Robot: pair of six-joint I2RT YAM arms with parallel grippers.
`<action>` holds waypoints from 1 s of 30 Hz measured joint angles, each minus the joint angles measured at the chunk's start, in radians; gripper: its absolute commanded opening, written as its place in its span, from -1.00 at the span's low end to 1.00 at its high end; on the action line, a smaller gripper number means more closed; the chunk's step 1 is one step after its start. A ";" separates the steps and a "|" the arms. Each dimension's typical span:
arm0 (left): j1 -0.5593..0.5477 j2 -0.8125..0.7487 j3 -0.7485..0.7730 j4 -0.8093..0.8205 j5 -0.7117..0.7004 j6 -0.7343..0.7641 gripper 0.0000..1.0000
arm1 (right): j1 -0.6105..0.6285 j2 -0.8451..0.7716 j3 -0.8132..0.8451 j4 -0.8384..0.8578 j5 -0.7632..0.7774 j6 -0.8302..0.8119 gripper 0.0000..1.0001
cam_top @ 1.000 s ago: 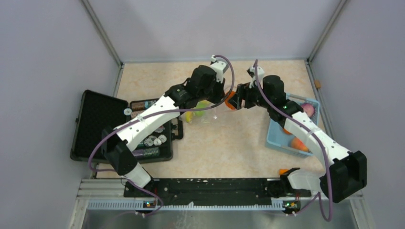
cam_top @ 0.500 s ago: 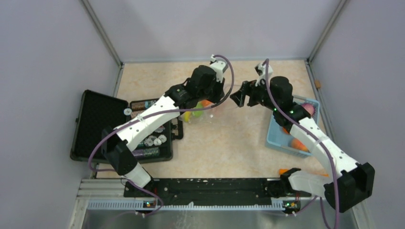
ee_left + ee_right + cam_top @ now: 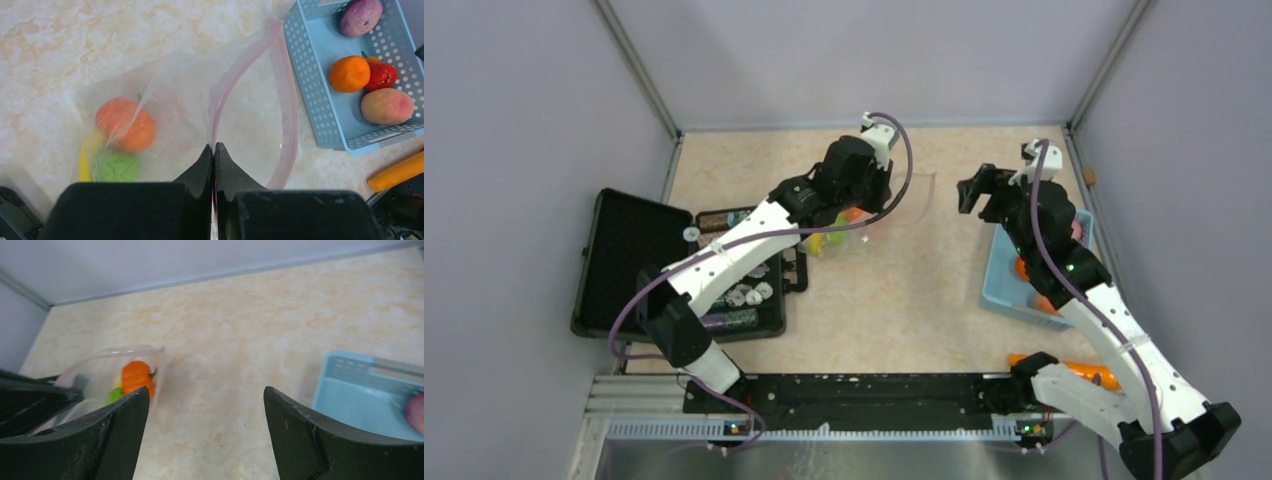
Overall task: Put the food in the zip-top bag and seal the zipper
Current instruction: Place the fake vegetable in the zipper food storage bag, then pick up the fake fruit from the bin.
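Note:
The clear zip-top bag (image 3: 175,95) lies on the table with its mouth held open. My left gripper (image 3: 214,146) is shut on the near side of its pinkish-red zipper strip (image 3: 287,100). An orange-red bell pepper, a green piece (image 3: 115,165) and a yellow banana (image 3: 84,160) are inside the bag. My right gripper (image 3: 976,190) is open and empty, in the air between the bag (image 3: 894,205) and the basket. In the right wrist view the bag (image 3: 100,365) with the orange-red bell pepper shows at the left, beyond my open gripper (image 3: 206,395).
A light-blue basket (image 3: 310,85) right of the bag holds a purple-pink fruit (image 3: 360,16), an orange (image 3: 349,73), a red piece (image 3: 381,75) and a peach (image 3: 387,106). An orange carrot-like piece (image 3: 1074,370) lies near the right base. An open black case (image 3: 639,265) stands at the left.
My right gripper let go of an orange-red bell pepper into the bag, then drew back to the right toward the basket, open. My left gripper kept its hold on the bag's edge.

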 measured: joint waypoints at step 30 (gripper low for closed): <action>0.003 -0.040 -0.040 0.016 0.001 0.018 -1.00 | -0.465 0.467 0.099 -0.516 0.148 0.249 0.97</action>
